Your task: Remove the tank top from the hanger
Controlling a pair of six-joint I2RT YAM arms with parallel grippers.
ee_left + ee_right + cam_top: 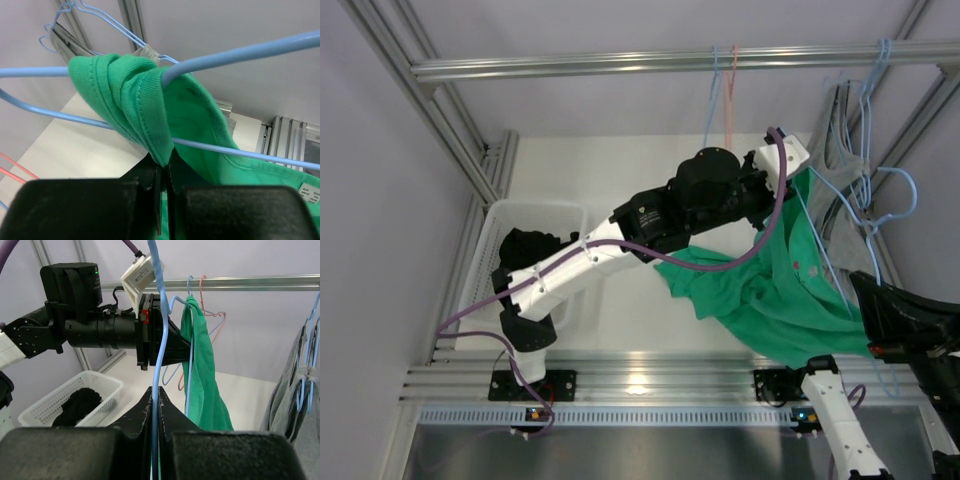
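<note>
Green fabric tank top hanging with long axis vertical, strap bunched uppermost on light blue wire hanger, hem downward above white tabletop, left pincer clenched on the strap, right pincer clamped on the hanger wire

Bright, even diffuse light, faint soft shadows on the white table, small glare spot at its near edge, wrist-view foregrounds dark, slightly blurred.

Pale walls enclose a white table under an aluminium rail.
</note>
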